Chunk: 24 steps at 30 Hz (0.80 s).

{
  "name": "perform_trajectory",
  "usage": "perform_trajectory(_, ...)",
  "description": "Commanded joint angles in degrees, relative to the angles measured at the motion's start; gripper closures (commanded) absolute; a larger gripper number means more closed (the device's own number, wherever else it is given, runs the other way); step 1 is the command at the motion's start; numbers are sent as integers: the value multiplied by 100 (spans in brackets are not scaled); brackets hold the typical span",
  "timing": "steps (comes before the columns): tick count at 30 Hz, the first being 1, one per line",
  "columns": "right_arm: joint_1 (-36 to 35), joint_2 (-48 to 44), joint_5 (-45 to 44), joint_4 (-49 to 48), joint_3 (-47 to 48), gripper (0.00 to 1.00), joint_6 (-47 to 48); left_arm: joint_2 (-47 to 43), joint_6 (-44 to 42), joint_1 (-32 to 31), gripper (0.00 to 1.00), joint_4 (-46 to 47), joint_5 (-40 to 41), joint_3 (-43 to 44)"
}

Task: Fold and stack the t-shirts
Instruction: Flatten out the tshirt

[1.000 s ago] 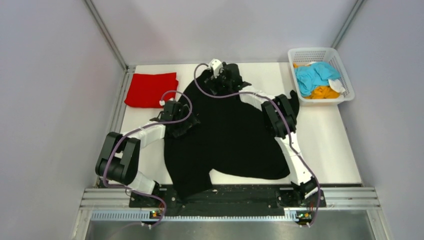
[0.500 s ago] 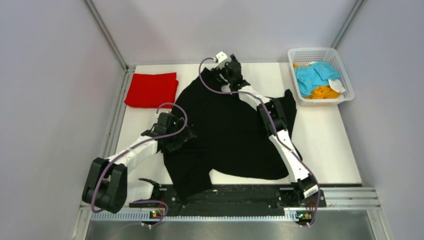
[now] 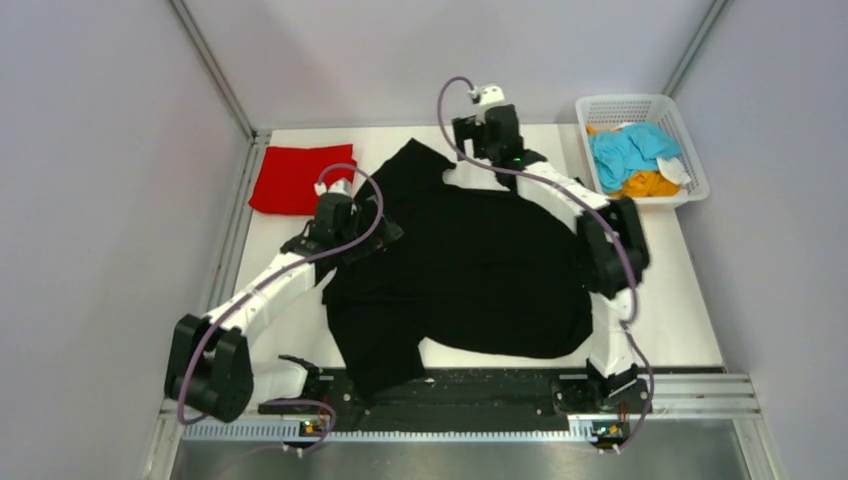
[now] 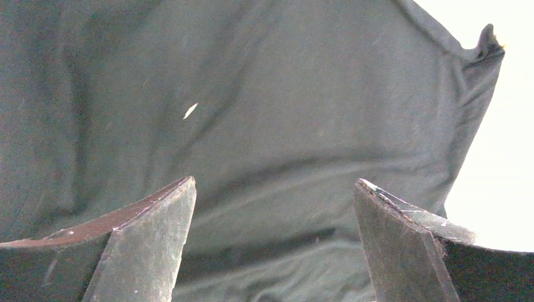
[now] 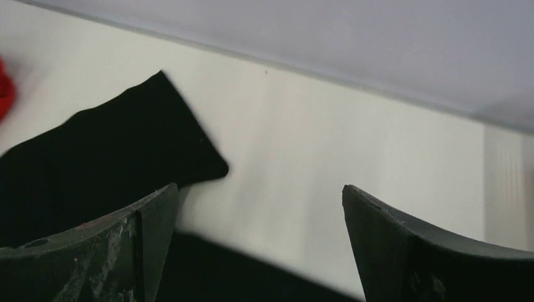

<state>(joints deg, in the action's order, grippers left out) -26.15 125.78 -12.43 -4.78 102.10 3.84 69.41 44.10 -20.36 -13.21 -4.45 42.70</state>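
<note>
A large black t-shirt (image 3: 480, 270) lies spread over the middle of the table, one sleeve (image 5: 113, 145) pointing to the back. My left gripper (image 3: 378, 228) is open and hovers well over the shirt's left part; in the left wrist view (image 4: 274, 181) only black cloth (image 4: 264, 94) lies between the fingers. My right gripper (image 3: 468, 148) is open and empty at the back edge, beside the sleeve and above bare table (image 5: 259, 187). A folded red t-shirt (image 3: 300, 178) lies at the back left. Light blue (image 3: 625, 150) and orange (image 3: 645, 185) shirts lie bunched in the basket.
The white mesh basket (image 3: 690, 160) stands at the back right corner. Grey walls enclose the table on three sides, with metal posts at the back corners. The black shirt's other sleeve hangs over the near edge by the arm bases (image 3: 390, 375).
My right gripper has moved right and back, off the black shirt, and its elbow has swung right. My left gripper has moved a little back. The shirt still lies spread out.
</note>
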Motion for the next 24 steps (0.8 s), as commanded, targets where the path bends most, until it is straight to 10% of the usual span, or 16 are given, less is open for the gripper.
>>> perform_trajectory(1, 417, -2293, 985, 460, -2231, 1, -1923, 888, -368, 14, 1, 531, -144, 994)
perform_trajectory(12, 1081, -3409, 1324, 1223, -4320, 2, -2723, 3630, -642, 20, 2, 845, -1036, 2822)
perform_trajectory(24, 1059, -1351, 1304, 1370, -3012, 3, -2589, 4636, -212, 1123, 3, 1196, -1496, 2730)
